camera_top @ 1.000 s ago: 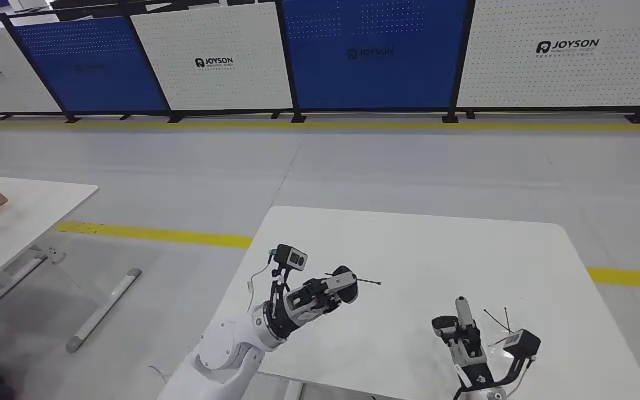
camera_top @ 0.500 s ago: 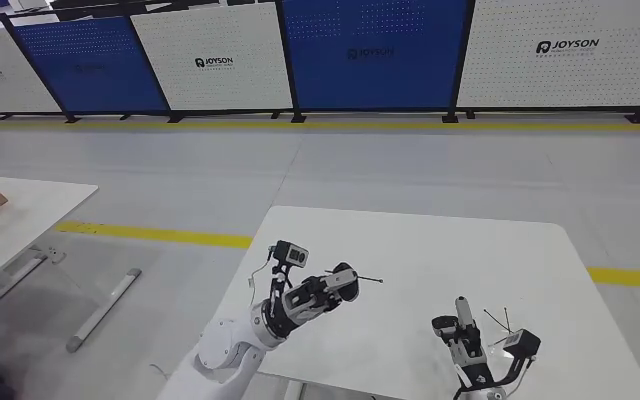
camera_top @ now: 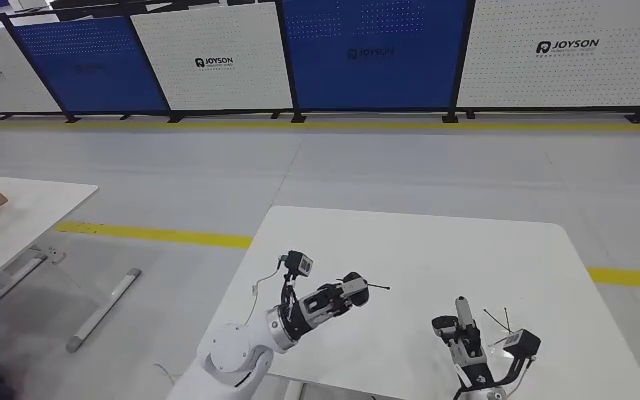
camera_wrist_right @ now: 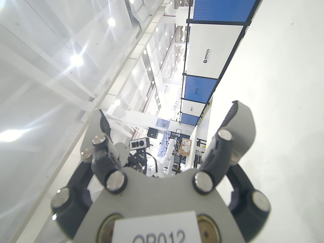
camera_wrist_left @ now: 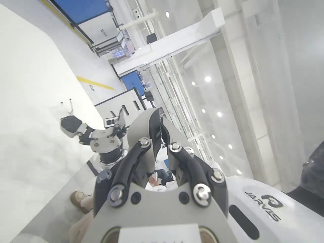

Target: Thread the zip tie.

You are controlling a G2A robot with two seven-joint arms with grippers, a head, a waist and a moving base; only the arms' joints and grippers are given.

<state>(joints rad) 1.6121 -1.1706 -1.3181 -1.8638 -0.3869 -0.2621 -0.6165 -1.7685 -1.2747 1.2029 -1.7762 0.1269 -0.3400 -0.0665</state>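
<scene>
Work sfc = white table [camera_top: 450, 250], rounded corners, plain matte top; it also shows as a pale slab in L wrist cam [camera_wrist_left: 30, 77]. I see two thin black strands [camera_top: 497, 320] over its near R part, close tog. Can't tell if they rest on the top or stand off it. 2nd white table [camera_top: 30, 205] well apart, far L

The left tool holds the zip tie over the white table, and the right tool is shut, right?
No: the right tool is open wide, as the right wrist view shows. The left tool does hold the zip tie over the white table.
</scene>
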